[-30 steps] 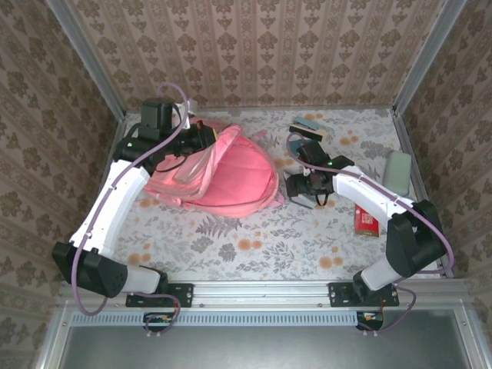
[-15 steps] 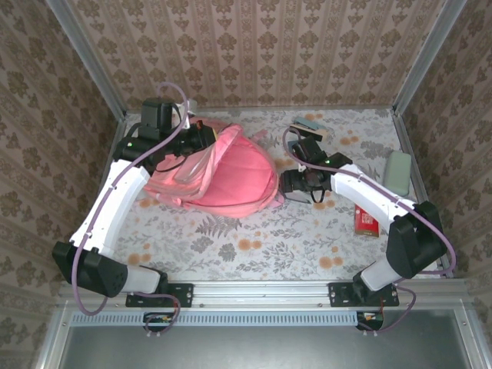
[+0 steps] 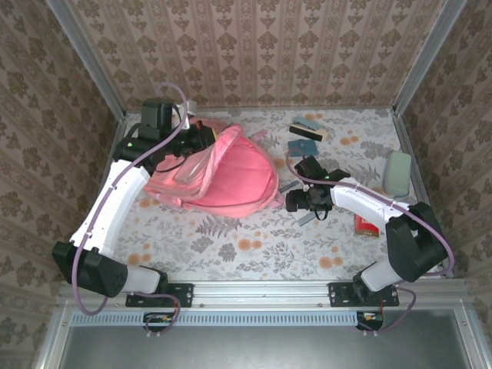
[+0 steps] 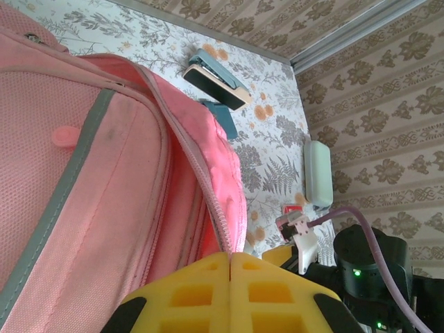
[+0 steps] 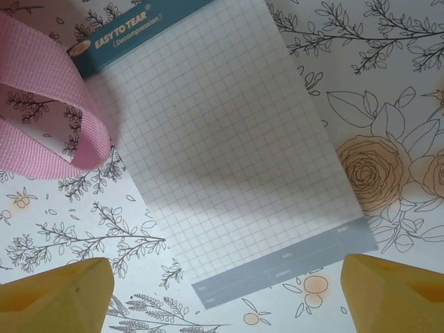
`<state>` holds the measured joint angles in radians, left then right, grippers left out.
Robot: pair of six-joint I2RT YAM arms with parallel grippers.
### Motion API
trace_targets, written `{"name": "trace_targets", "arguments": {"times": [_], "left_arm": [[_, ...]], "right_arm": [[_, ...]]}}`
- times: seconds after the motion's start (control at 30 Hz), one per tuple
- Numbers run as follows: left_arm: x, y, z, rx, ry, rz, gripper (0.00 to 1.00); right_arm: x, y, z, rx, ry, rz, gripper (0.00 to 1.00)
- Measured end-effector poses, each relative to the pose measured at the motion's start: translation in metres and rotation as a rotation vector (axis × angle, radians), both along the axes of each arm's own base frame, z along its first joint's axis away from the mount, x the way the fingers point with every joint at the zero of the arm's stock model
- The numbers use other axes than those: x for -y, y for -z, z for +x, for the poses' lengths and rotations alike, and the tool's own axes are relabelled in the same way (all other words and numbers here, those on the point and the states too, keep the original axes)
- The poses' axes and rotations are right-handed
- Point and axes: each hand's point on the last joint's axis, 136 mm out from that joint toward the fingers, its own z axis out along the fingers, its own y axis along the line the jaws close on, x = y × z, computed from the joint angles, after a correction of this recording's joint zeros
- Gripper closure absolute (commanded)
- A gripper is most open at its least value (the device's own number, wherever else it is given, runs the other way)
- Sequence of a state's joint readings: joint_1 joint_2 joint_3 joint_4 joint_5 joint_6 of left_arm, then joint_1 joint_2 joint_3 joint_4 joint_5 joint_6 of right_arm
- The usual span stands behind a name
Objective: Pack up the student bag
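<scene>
The student bag (image 3: 231,173) is a large pink backpack lying left of the table's centre, its main zipper open. My left gripper (image 3: 201,138) is at its far left side. In the left wrist view the yellow fingers (image 4: 229,267) are pressed together on the zipper edge of the student bag (image 4: 83,152). My right gripper (image 3: 297,201) hovers just right of the bag, open, over a grid notepad (image 3: 305,217). In the right wrist view the notepad (image 5: 229,146) lies flat with a teal header, and the gripper (image 5: 225,298) has nothing between its fingertips. A pink bag strap (image 5: 48,118) loops at its left.
At the back right lie a stapler and a small teal book (image 3: 300,146). A pale green case (image 3: 397,173) rests by the right wall, and a red box (image 3: 366,224) sits beside the right arm. Walls close in the table's left, back and right.
My right gripper has moved toward the near edge, uncovering the teal book behind it, and now hangs over the notepad. The left arm and the bag have not moved.
</scene>
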<state>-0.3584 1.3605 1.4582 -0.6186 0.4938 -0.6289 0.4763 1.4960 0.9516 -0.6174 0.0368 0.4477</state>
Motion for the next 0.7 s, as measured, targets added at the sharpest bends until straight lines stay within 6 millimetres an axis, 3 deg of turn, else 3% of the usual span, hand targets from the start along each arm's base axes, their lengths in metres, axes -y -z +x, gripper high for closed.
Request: {"name": "trace_targets", "arguments": {"times": [0.17, 0.23, 0.33, 0.37, 0.47, 0.7], "left_arm": [[0.002, 0.020, -0.004, -0.040, 0.007, 0.018, 0.99], [0.006, 0.028, -0.008, -0.052, 0.017, 0.036, 0.90], [0.012, 0.034, -0.015, -0.048, 0.040, 0.082, 0.62], [0.014, 0.035, -0.018, -0.042, 0.048, 0.101, 0.59], [0.022, 0.034, -0.024, -0.022, 0.072, 0.164, 0.55], [0.073, 0.014, -0.029, 0.072, 0.185, 0.224, 0.60]], "right_arm": [[-0.003, 0.001, 0.003, 0.014, 0.005, 0.020, 0.04], [-0.003, 0.002, 0.003, 0.014, 0.018, 0.024, 0.04], [0.001, 0.006, 0.003, 0.006, 0.056, 0.036, 0.11], [0.004, 0.010, 0.002, 0.000, 0.079, 0.044, 0.16], [0.016, 0.020, -0.002, -0.023, 0.155, 0.060, 0.33], [0.033, 0.030, -0.008, -0.038, 0.272, 0.097, 0.37]]}}
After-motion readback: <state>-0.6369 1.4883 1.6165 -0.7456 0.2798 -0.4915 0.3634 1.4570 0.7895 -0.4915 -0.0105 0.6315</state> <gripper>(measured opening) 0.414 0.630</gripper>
